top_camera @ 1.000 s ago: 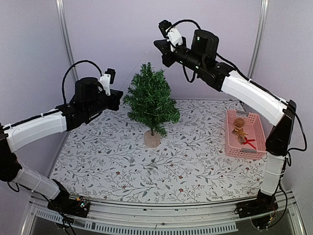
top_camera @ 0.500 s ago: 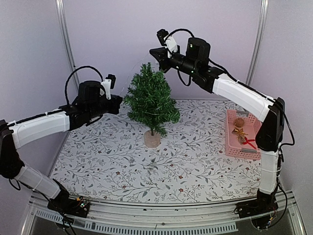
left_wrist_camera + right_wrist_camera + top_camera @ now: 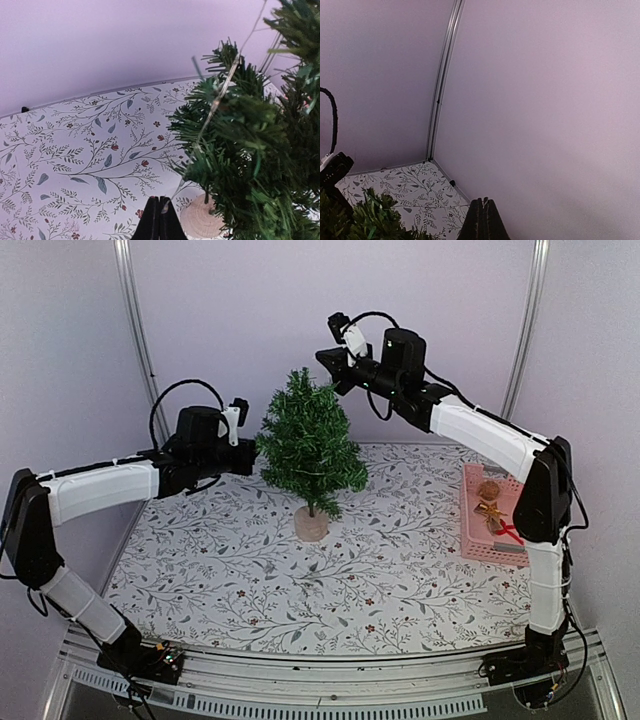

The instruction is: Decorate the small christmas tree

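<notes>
The small christmas tree [image 3: 308, 445] stands upright on its round wooden base [image 3: 311, 524] at the middle back of the table. My left gripper [image 3: 252, 454] is level with its left branches, shut on a thin clear light wire [image 3: 220, 95] that runs up from the tips [image 3: 159, 200] over the branches [image 3: 250, 150]. My right gripper [image 3: 322, 357] hovers above and just right of the treetop, shut, with a pale bit of the wire between its tips [image 3: 483, 200]. In the top view the wire is hardly visible.
A pink basket [image 3: 470, 502] sits at the table's right edge and holds a pine cone [image 3: 490, 490], a tan ornament [image 3: 490, 512] and a red ribbon [image 3: 511, 533]. The back wall rises close behind the tree. The flower-patterned cloth [image 3: 250, 580] covers the table.
My right gripper has come down near the treetop as its arm stretched out. My left gripper has moved right, closer to the tree's left side. Both stay shut.
</notes>
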Motion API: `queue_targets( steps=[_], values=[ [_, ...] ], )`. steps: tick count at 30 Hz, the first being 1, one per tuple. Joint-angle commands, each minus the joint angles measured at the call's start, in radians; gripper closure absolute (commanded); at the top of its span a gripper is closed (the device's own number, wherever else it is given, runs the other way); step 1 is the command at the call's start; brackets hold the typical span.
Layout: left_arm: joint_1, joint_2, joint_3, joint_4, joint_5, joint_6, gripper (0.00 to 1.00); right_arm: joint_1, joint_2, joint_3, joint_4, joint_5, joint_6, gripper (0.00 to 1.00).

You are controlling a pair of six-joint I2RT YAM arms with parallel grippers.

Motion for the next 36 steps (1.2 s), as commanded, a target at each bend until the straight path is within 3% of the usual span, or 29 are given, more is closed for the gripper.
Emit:
queue_targets(
  steps=[1,16,27,36],
  values=[
    [0.015,0.005,0.03,-0.015,0.025,-0.003,1.0,-0.014,0.033,0.016,0.025,-0.013,0.029,1.0],
    [0.021,0.01,0.032,-0.015,0.054,-0.013,1.0,-0.034,0.024,-0.143,0.002,-0.034,0.053,1.0],
    [0.021,0.027,0.053,-0.015,0.071,-0.005,1.0,-0.08,-0.164,-0.353,-0.017,-0.036,0.066,1.0],
    [0.019,0.044,0.078,-0.056,0.098,-0.003,1.0,-0.102,-0.244,-0.377,-0.067,-0.097,0.124,1.0]
  ],
)
